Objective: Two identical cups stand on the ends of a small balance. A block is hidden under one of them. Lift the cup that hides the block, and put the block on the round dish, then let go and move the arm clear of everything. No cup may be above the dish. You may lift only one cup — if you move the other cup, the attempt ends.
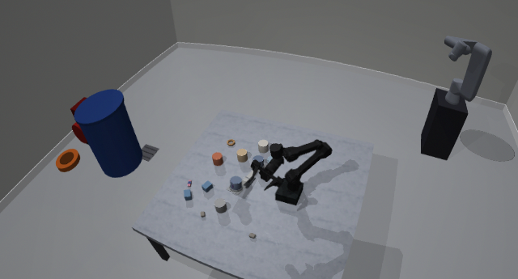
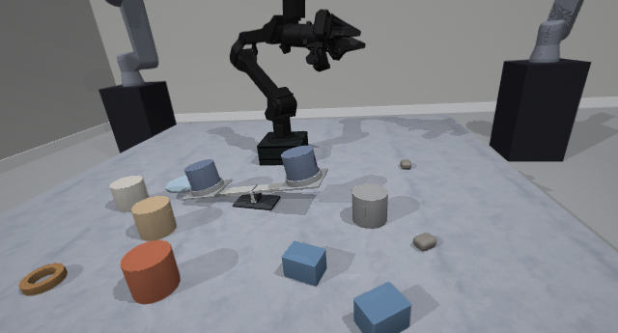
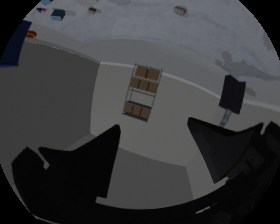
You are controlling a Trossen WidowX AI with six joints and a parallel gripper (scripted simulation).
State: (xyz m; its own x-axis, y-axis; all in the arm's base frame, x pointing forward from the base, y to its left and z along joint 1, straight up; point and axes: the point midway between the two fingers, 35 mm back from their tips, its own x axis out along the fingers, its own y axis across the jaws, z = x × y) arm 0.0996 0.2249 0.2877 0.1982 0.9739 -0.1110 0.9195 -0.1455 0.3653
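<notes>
Two blue-grey cups stand on a pale balance (image 2: 237,191). In the exterior view, the left cup (image 2: 203,177) (image 1: 258,160) is on the lower end and the right cup (image 2: 300,165) (image 1: 235,183) is on the raised end. Both cups lean slightly left there. No block shows under either cup; their insides are hidden. The pale blue round dish (image 2: 176,184) lies behind the left cup, partly hidden, with no cup above it. My gripper (image 2: 362,39) (image 3: 155,125) is open and empty, high above the table, away from both cups.
A white cylinder (image 2: 129,194), a tan cylinder (image 2: 154,219) and a red cylinder (image 2: 152,274) stand on the left. A grey cylinder (image 2: 370,207) stands right of the balance. Two blue boxes (image 2: 304,263) (image 2: 382,310), an orange ring (image 2: 30,286) and small stones (image 2: 425,241) (image 2: 406,164) lie around.
</notes>
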